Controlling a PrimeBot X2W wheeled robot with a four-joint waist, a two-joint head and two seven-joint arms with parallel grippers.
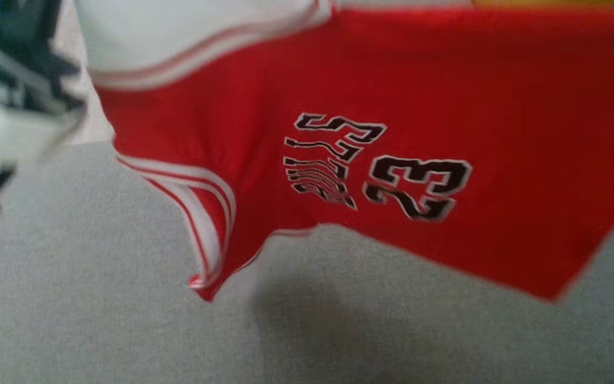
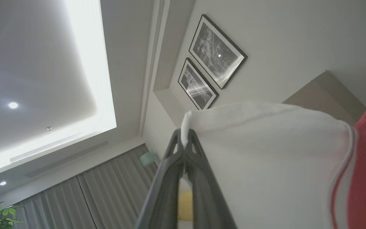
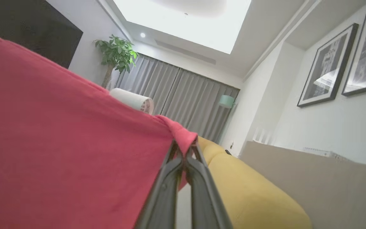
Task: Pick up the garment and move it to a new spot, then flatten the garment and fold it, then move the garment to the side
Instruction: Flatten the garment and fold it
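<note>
You had the garment (image 1: 445, 96) hanging over the grey surface (image 1: 99, 298), left gripper (image 2: 185, 134) closed tight on its white edge, right gripper (image 3: 184, 149) closed on a red corner, thin bites a fast swing could have torn free.

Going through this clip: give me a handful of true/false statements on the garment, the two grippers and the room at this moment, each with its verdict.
1. The left gripper is shut on a white part of the garment. True.
2. The right gripper is open and holds nothing. False: it is shut on a red corner of the garment.
3. The garment bears the number 23. True.
4. The garment lies folded on the grey surface. False: it is unfolded, held by both grippers.
5. Two framed pictures hang on the wall. True.
6. The sofa is blue. False: it is yellow.
</note>
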